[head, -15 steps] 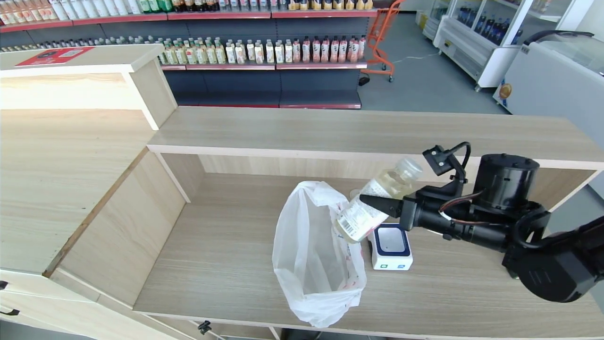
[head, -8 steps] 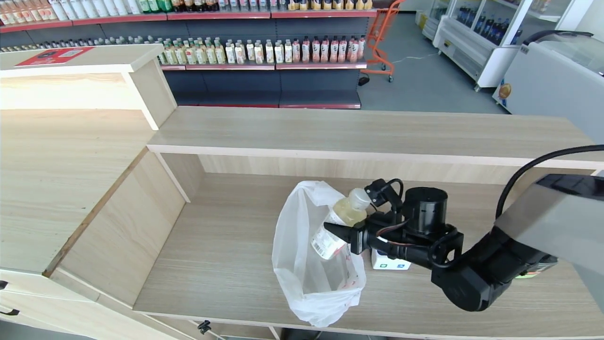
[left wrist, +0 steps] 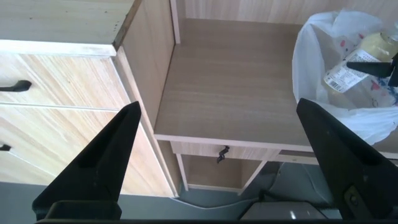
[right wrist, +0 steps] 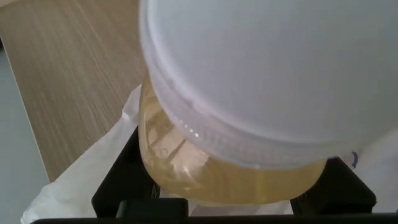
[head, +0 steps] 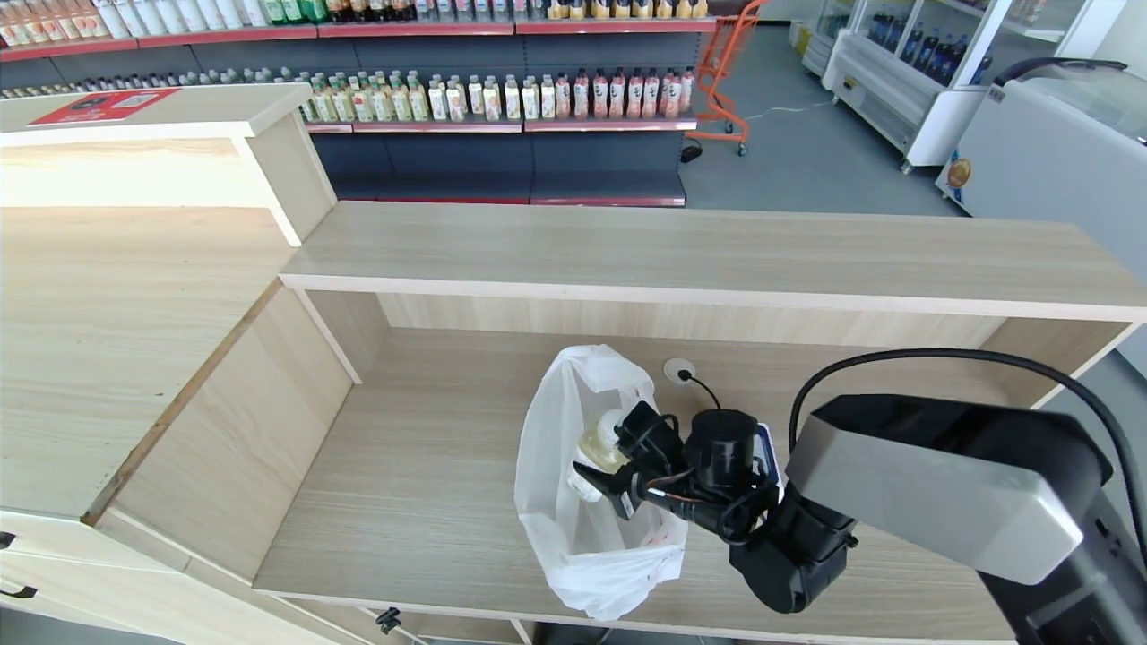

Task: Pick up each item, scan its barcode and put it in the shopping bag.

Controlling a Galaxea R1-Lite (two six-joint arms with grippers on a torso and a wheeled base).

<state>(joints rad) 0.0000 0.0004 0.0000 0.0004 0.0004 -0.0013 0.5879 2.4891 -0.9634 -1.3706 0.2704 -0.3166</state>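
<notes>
Though low in shopping bag (head: 547, 466), barcode-labelled bottle (head: 602, 445) in pinch of right hand (head: 599, 470); left hand (left wrist: 217, 102) wide-spread.

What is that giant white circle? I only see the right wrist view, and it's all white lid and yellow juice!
Observer: That's the cap of a bottle. In the head view the right claw grips it, tilted, inside the open mouth of the white shopping bag.
Operator: Does it have a sticker?
Observer: Yes. The left wrist view shows a white label with a barcode on the bottle's side.
Operator: Where's the other claw?
Observer: The left claw is open and empty, off to the bag's side near the front edge of the counter.
</notes>
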